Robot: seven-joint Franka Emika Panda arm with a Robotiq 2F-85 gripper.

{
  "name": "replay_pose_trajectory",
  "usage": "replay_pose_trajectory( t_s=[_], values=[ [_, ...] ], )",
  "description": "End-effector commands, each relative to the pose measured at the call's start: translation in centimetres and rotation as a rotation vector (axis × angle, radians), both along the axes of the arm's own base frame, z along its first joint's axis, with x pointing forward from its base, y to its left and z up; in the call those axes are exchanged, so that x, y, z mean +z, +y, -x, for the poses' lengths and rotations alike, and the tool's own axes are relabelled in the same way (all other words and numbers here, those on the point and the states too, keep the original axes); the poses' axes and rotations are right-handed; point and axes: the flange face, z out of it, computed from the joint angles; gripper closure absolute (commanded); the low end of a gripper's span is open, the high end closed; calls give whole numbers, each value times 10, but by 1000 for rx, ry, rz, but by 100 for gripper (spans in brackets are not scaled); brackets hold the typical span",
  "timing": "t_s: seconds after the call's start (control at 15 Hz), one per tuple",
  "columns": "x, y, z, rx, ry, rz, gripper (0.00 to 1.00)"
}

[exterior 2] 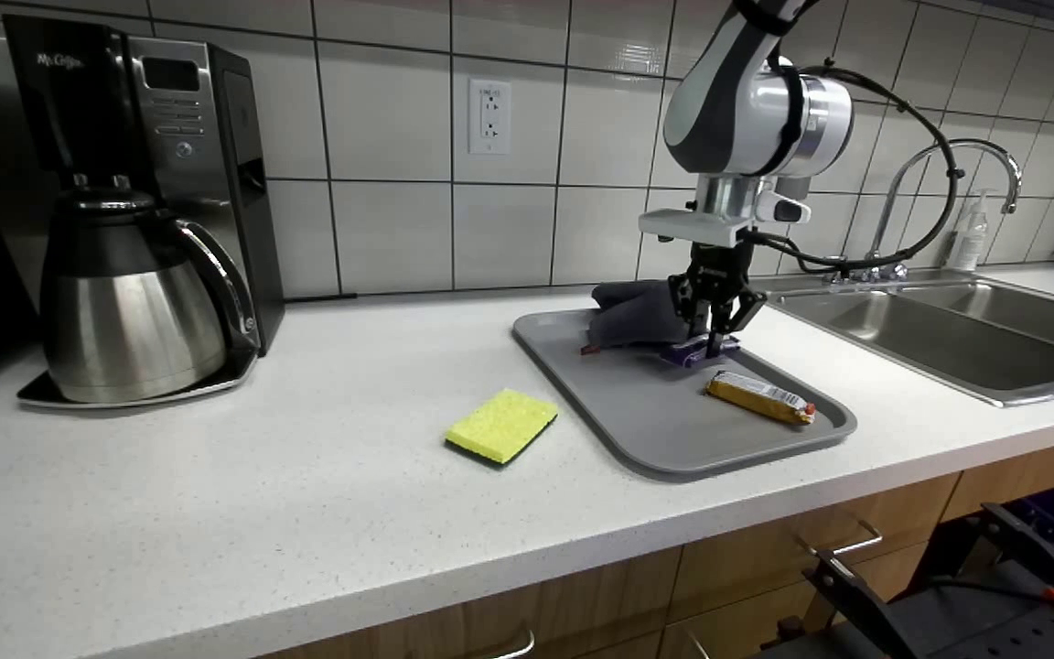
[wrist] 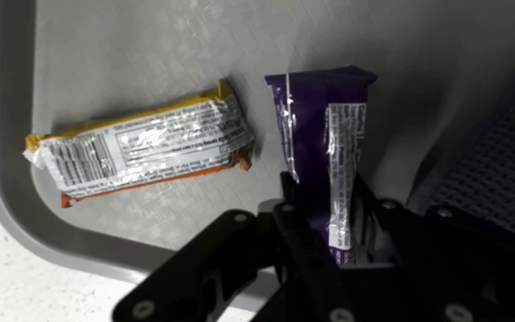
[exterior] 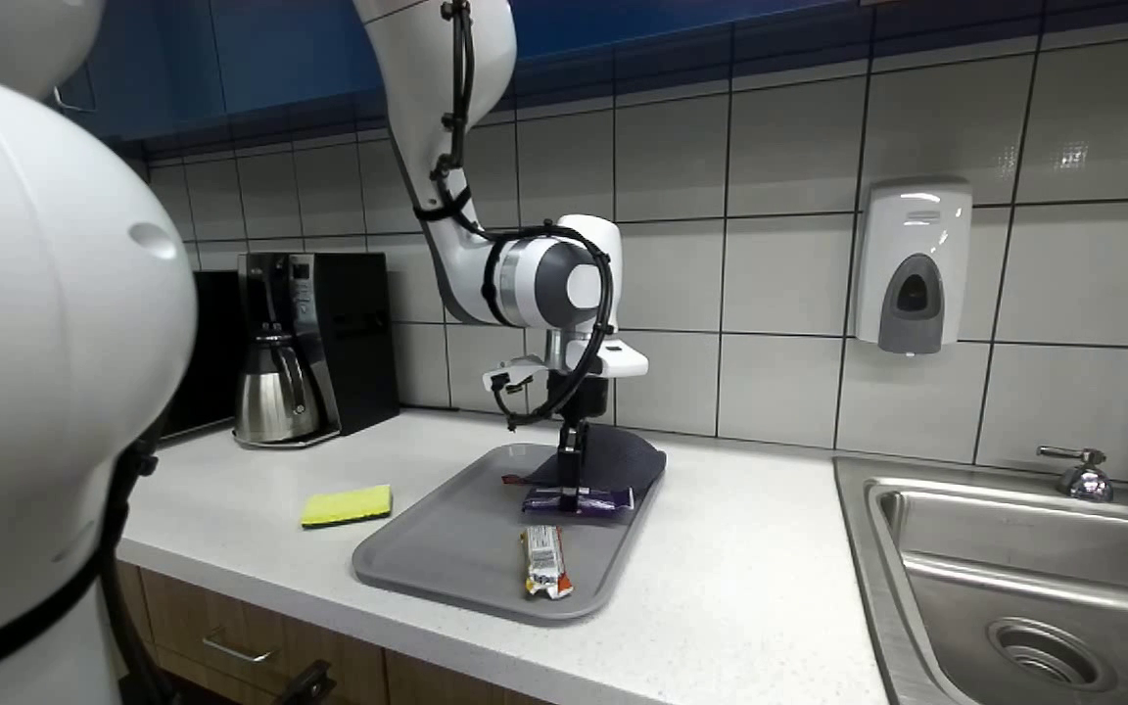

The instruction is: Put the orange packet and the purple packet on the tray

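The grey tray [exterior: 446,548] lies flat on the counter in both exterior views. Over its sink-side half, my gripper [wrist: 321,188] points down with its jaws closed around the purple packet [wrist: 311,120], one finger along each side. In an exterior view the purple packet [exterior: 603,501] sits level at the fingertips, low over the tray; whether it touches the surface is unclear. Resting on the tray near its front corner is the orange packet [wrist: 150,145], its white label up, apart from the gripper [exterior 2: 708,343]. The black linkage hides the purple packet's near end in the wrist view.
A dark grey cloth [exterior 2: 637,316] is bunched on the tray's back part, close to the gripper, with a small red tip [exterior 2: 589,350] at its edge. A yellow sponge [exterior 2: 501,426], a coffee maker [exterior: 344,333] and a steel sink [exterior: 1024,578] flank the tray.
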Motion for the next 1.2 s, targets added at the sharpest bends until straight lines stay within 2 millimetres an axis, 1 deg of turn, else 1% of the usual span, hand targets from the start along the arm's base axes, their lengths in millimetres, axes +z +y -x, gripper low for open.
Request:
replay_pose_trajectory(
  t_s=[0.0,0.47,0.53,0.6,0.73,0.8,1.0,1.13],
  values=[
    [1,13,3,-31,-5,26,93],
    [-6,15,3,-55,-4,62,93],
    [-7,15,3,-54,-6,65,45],
    [-7,15,3,-57,-6,69,45],
    [-7,14,4,-57,-5,73,31],
    [-7,13,4,-56,-4,73,23],
    [-2,9,5,-46,-2,70,2],
    [3,5,7,-31,-8,73,0]
  ],
)
